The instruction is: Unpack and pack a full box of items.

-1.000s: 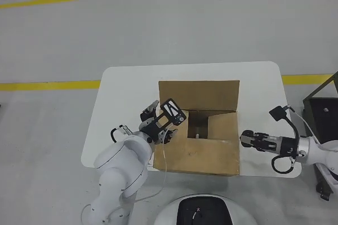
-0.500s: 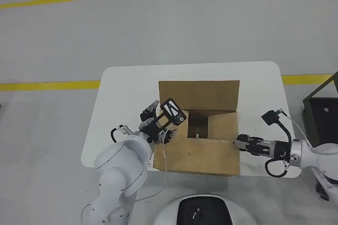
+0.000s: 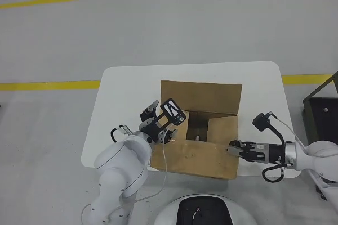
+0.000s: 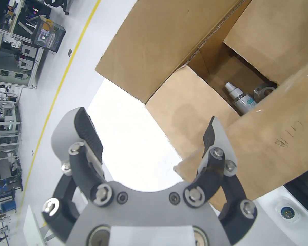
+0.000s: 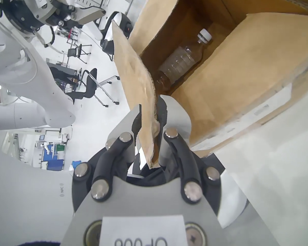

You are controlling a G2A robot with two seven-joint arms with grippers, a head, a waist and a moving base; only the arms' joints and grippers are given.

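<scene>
An open cardboard box (image 3: 200, 98) stands mid-table. Its near flap (image 3: 194, 157) is between the fingers of my right gripper at the right corner. In the right wrist view that gripper (image 5: 148, 113) is closing on the flap's edge (image 5: 133, 78), and a clear plastic bottle (image 5: 179, 61) with a white cap lies inside the box. My left gripper (image 3: 155, 112) hovers just left of the box. It stands open (image 4: 148, 136) with nothing between its fingers, one finger (image 4: 213, 139) close to the box's side flap. A small white spray bottle (image 4: 237, 94) and a metal cylinder (image 4: 263, 92) lie in the box.
The white table (image 3: 124, 90) has bare room left of and behind the box. The box's near side sits close to the table's front edge. A dark metal rack (image 3: 327, 101) stands on the floor beyond the table's right side.
My right gripper moved left to the box's near right corner. The box turned slightly. The left arm kept still.
</scene>
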